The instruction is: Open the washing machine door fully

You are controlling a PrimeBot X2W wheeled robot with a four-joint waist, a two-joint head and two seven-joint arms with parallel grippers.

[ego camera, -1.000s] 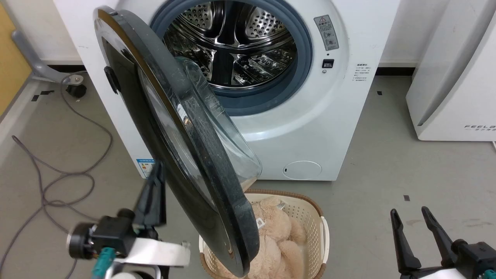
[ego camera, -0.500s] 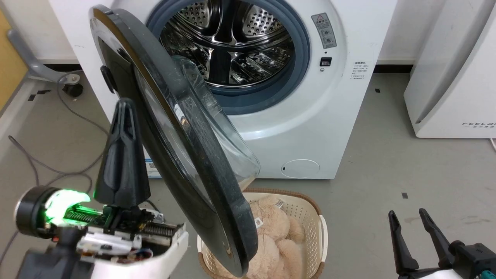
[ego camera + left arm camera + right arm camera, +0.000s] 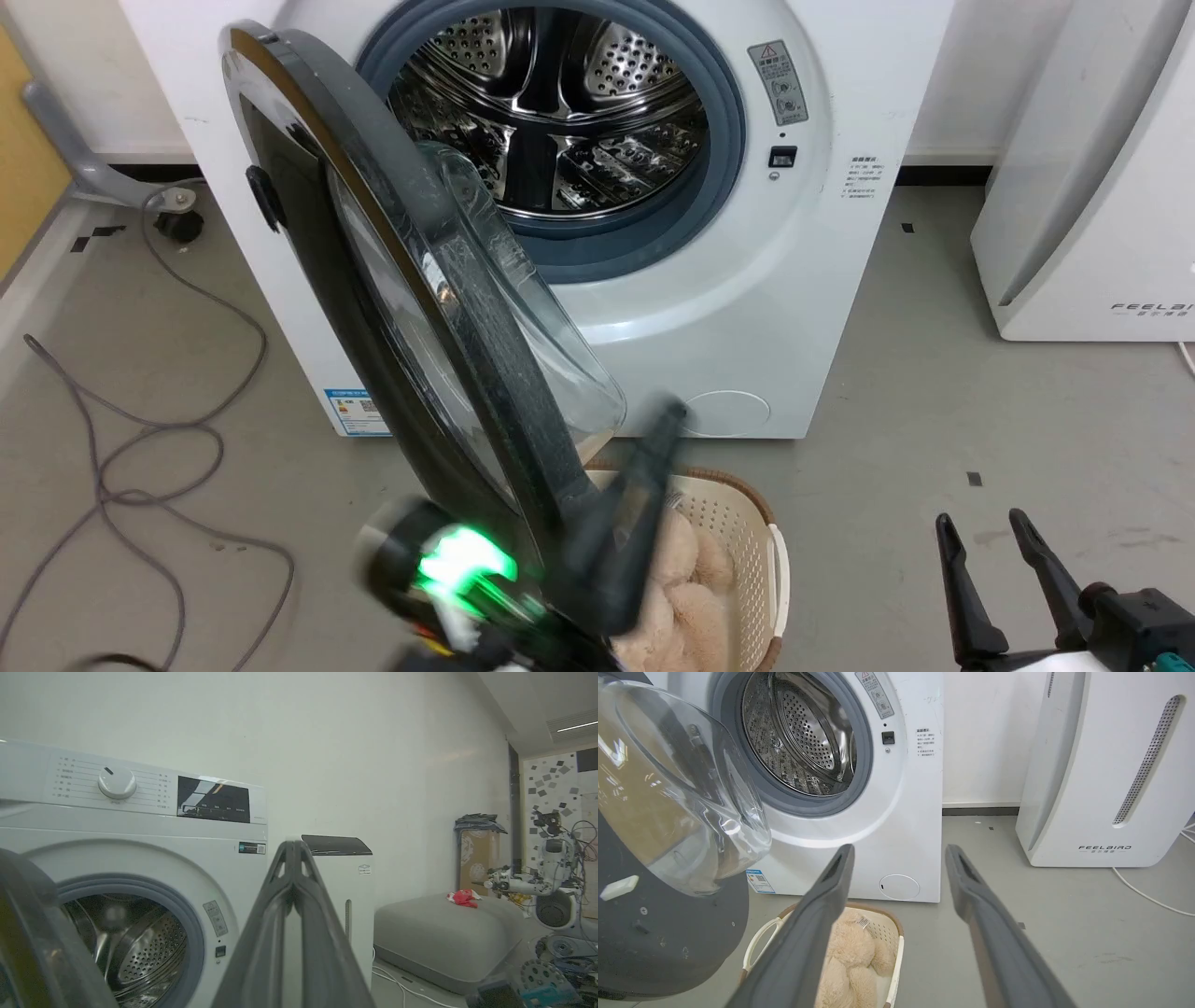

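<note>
The washing machine (image 3: pixel 794 280) stands with its steel drum (image 3: pixel 560 121) exposed. Its black washing machine door (image 3: pixel 509 420) hangs about half open, edge-on to me, the clear glass bowl (image 3: pixel 523 317) bulging toward the drum. My left gripper (image 3: pixel 665 415) is blurred at the bottom centre, just right of the door's free edge on its inner side; contact cannot be told. Its fingers are shut with nothing between them (image 3: pixel 292 847). My right gripper (image 3: pixel 980 518) rests open and empty at the lower right (image 3: pixel 900 851). The right wrist view has the door (image 3: pixel 668 942) at its left.
A cream basket (image 3: pixel 738 523) holding a beige plush toy sits on the floor below the door. A white FEELBIRD appliance (image 3: pixel 1092 187) stands right of the washer. Grey cables (image 3: pixel 140 439) loop over the floor at left. A grey platform (image 3: pixel 444 933) lies farther right.
My left gripper has swung from the door's outer left side, under its free edge, to its inner right side. The door has barely shifted. The right gripper is still.
</note>
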